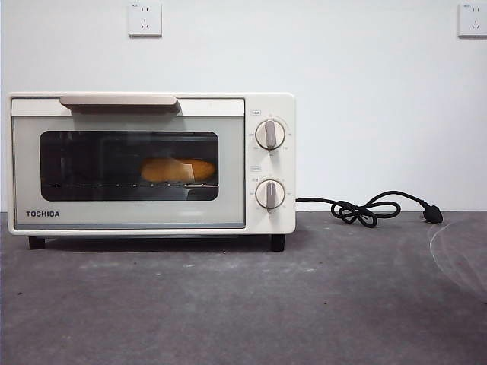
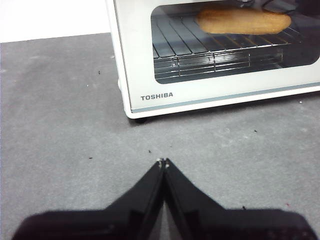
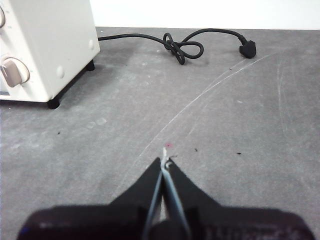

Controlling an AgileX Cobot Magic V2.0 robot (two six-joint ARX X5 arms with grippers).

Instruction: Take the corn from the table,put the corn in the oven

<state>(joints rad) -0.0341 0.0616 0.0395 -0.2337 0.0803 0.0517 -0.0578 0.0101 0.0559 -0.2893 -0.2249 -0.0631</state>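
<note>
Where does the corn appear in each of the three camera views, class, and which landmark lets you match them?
Front view: the corn lies on the rack behind the oven door glass.
Left wrist view: the corn is on the rack inside the oven.
Right wrist view: not in it.
Shared landmark: the oven.

**Grey table, an oven and a loose cord**

The table (image 1: 243, 304) is a flat, dark grey, mottled matte surface that fills the near part of the front view and runs back to a white wall. Faint pale curved scratches mark its right side, and small dark specks dot it. The oven (image 1: 151, 163) stands on it at the far left on black feet, its door closed. To the oven's right, the black cord (image 1: 365, 209) lies on the surface near the wall, tied in a loose knot, its plug (image 1: 432, 215) at the far right end.
</note>
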